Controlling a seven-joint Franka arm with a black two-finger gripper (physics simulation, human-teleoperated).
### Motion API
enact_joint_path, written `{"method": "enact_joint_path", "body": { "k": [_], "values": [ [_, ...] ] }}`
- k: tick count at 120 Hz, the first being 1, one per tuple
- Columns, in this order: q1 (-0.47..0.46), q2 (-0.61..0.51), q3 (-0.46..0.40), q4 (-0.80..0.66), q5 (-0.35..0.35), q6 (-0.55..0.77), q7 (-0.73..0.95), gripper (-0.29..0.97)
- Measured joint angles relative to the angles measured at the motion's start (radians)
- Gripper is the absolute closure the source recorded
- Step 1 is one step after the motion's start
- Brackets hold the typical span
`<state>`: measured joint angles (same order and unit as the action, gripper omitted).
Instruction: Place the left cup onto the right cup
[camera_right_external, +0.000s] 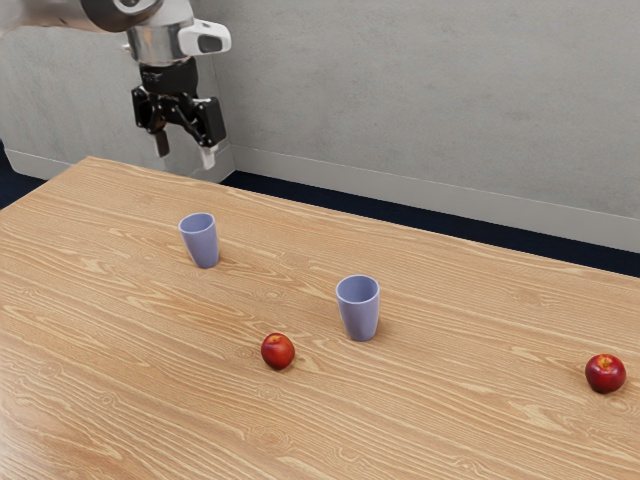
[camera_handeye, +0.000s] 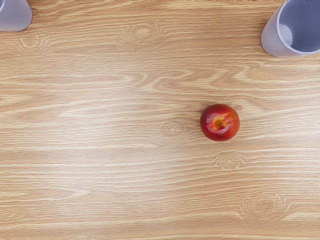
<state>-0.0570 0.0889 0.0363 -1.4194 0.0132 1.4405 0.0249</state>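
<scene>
I see the wooden table (camera_right_external: 450, 430) bearing the left cup (camera_right_external: 200, 240) and right cup (camera_right_external: 358, 307), both upright; near apple (camera_right_external: 278, 351) by them, far apple (camera_right_external: 605, 373) well apart.

Two matching lavender-blue cups stand upright and well apart on a wooden table (camera_right_external: 480, 330), open mouths up; each is smooth, handleless and tapered, wider at the rim than at the base; the left cup (camera_right_external: 200, 240) stands toward the exterior view's left, farther back; the right cup (camera_right_external: 358, 307) stands nearer the table's middle, closer to the front.
</scene>
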Motion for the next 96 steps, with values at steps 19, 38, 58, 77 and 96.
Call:
{"method": "enact_joint_path", "body": {
  "k": [19, 38, 58, 77, 96],
  "values": [
    [0.054, 0.003, 0.01, -0.002, 0.0, 0.006, -0.005, 0.0],
    [0.224, 0.051, 0.013, 0.012, 0.018, 0.011, -0.007, 0.0],
    [0.312, 0.132, 0.012, 0.03, 0.023, 0.045, -0.009, 0.0],
    [0.351, 0.289, 0.011, 0.225, 0.025, 0.072, -0.002, 0.0],
    [0.356, 0.514, 0.0, 0.524, 0.025, 0.038, 0.005, 0.0]
  ]
}}
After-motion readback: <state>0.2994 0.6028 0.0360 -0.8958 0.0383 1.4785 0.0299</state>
